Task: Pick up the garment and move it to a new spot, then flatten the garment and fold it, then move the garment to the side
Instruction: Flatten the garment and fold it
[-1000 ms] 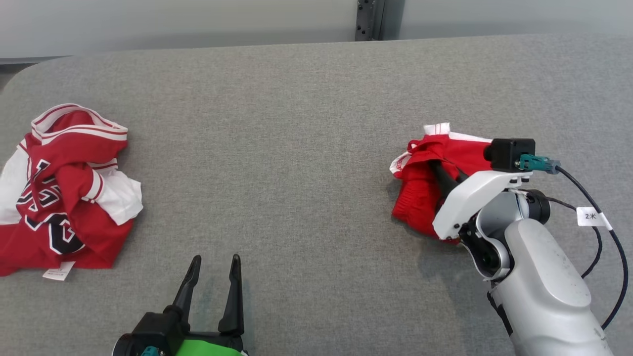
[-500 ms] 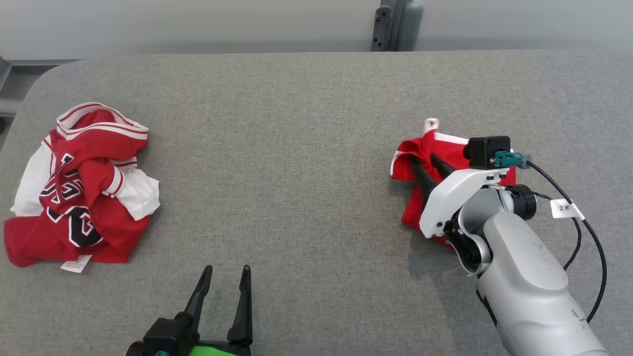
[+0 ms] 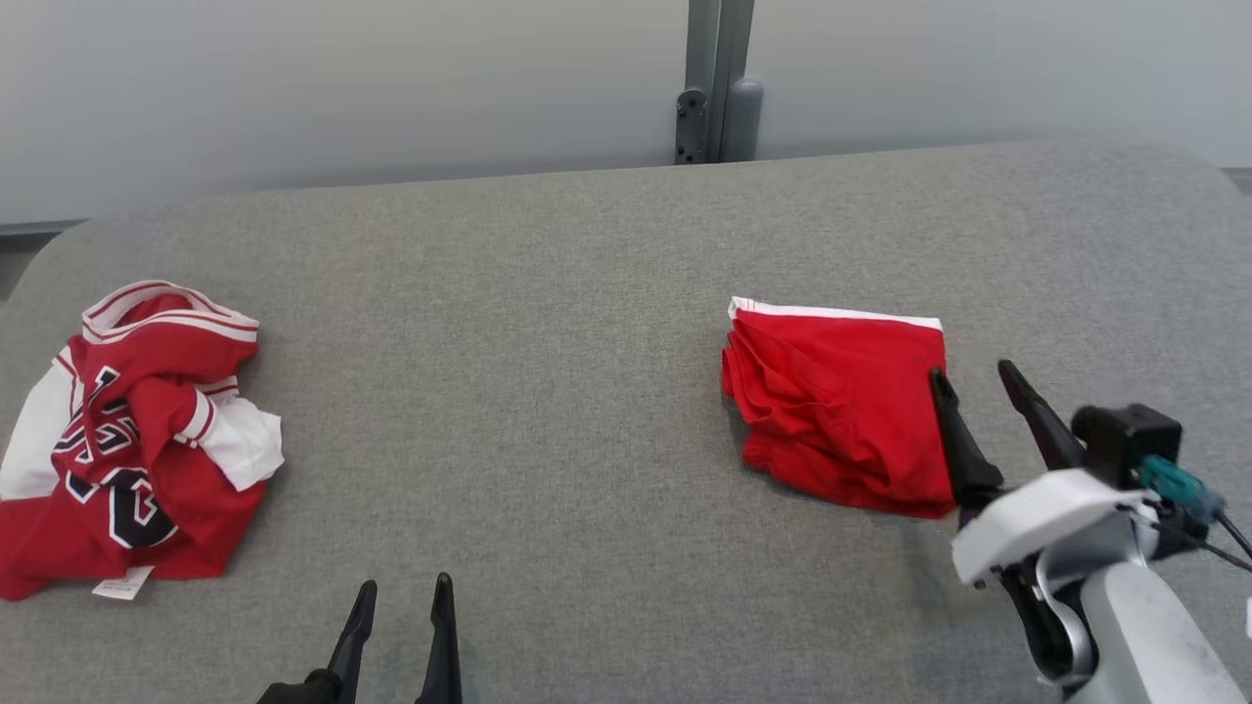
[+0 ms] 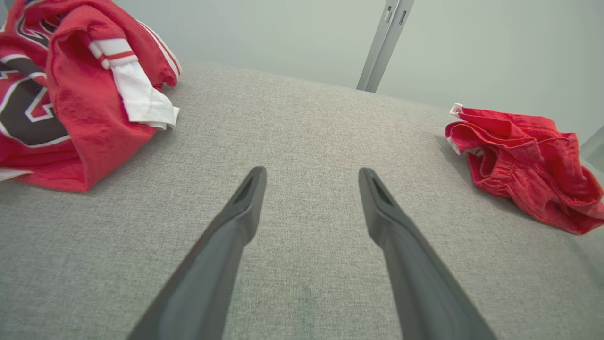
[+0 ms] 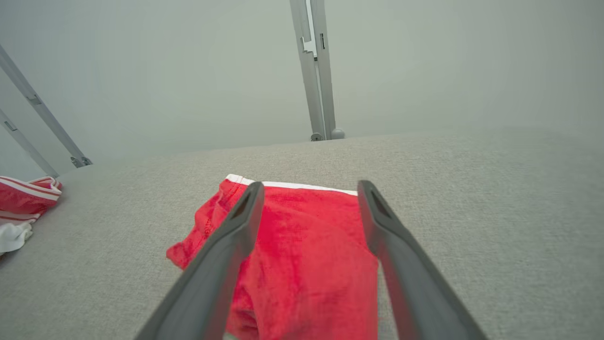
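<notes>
My right gripper (image 3: 971, 372) sits at the lower right of the head view with its two dark fingers spread wide and nothing clamped between them. In that view the inner finger crosses the right edge of the red garment (image 3: 836, 411); I cannot tell whether it touches the cloth. The outer finger stands over bare table (image 3: 548, 323).

The red garment lies folded into a rough rectangle at centre right of the frame. A white band runs along its far edge, and loose wrinkled layers show at its left and near sides. In my right wrist view, the right gripper (image 5: 310, 186) frames the red garment (image 5: 306, 245), which lies flat on the grey cloth surface between and beneath the fingers.

My left gripper (image 3: 405, 584) is at the bottom edge, left of centre, with its fingers also apart and empty. In its own wrist view, the left gripper (image 4: 312, 172) points over bare table, with the red garment (image 4: 524, 160) well off at the right.

A crumpled red and white jersey (image 3: 127, 440) with dark lettering lies at the far left of the table, well apart from the red garment. A grey post (image 3: 714, 88) rises behind the table's far edge.
</notes>
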### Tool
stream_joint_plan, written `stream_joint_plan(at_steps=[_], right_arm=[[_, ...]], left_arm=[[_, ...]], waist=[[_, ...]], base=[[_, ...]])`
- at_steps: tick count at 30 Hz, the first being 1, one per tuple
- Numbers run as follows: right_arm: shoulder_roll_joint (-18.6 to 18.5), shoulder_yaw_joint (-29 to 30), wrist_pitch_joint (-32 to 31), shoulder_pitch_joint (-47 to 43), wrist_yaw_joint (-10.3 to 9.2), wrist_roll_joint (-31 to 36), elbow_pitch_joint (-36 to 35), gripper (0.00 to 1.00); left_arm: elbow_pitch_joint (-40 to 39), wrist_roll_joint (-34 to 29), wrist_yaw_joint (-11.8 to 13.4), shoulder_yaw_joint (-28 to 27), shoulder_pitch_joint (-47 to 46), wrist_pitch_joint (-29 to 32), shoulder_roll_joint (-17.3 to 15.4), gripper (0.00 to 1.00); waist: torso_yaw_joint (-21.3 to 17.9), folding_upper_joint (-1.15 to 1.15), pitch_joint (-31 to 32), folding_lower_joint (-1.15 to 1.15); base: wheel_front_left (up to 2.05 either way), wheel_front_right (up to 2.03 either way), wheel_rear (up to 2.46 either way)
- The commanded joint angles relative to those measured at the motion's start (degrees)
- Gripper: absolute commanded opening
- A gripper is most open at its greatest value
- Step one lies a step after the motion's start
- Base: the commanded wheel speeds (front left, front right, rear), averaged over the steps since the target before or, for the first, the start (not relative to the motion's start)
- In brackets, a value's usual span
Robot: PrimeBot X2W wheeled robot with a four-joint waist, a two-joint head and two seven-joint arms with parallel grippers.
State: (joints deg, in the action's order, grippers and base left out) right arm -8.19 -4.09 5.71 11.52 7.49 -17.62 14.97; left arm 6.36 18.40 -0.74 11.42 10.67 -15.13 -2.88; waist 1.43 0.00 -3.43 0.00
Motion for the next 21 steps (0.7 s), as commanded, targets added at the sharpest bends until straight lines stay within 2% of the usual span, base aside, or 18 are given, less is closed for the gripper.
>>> stream_joint_plan(at_steps=[1,5,10,12,16,21], right_arm=[[-0.79,1.11,0.86,-2.45,0.0,0.34,-1.67,1.0],[-1.94,5.16,5.13,-8.02,0.01,3.75,-4.5,1.0],[-0.41,9.24,8.65,-10.65,0.0,6.83,-2.88,1.0],[0.1,9.31,9.1,-10.19,0.01,7.77,-1.75,0.0],[1.13,7.02,9.25,-6.1,0.01,8.61,0.84,0.0],[2.26,2.42,8.54,1.42,0.0,11.21,7.6,0.0]], left_arm=[[-0.32,0.36,0.28,-0.19,0.96,-0.01,-0.05,1.0],[-0.78,0.51,0.3,-0.38,1.28,-0.01,-0.06,1.0],[-0.5,0.2,-0.06,-1.15,1.65,-0.01,-0.06,1.0],[-0.49,0.22,-0.13,-1.35,1.66,-0.01,-0.06,1.0],[-0.86,0.19,-0.28,-1.54,0.73,-0.01,-0.06,1.0],[-1.33,-0.27,-0.39,-0.95,-1.9,-0.01,-0.06,1.0]], waist=[[-1.63,0.0,1.44,0.0],[-2.19,0.0,2.04,0.0],[-2.43,0.0,2.93,0.0],[-2.34,0.0,3.05,0.0],[-1.9,0.0,2.02,0.0],[-0.38,0.0,-1.33,0.0]], base=[[0.0,0.0,0.0],[0.0,0.0,0.0],[0.0,0.0,0.0],[0.0,0.0,0.0],[0.0,0.0,0.0],[0.0,0.0,0.0]])
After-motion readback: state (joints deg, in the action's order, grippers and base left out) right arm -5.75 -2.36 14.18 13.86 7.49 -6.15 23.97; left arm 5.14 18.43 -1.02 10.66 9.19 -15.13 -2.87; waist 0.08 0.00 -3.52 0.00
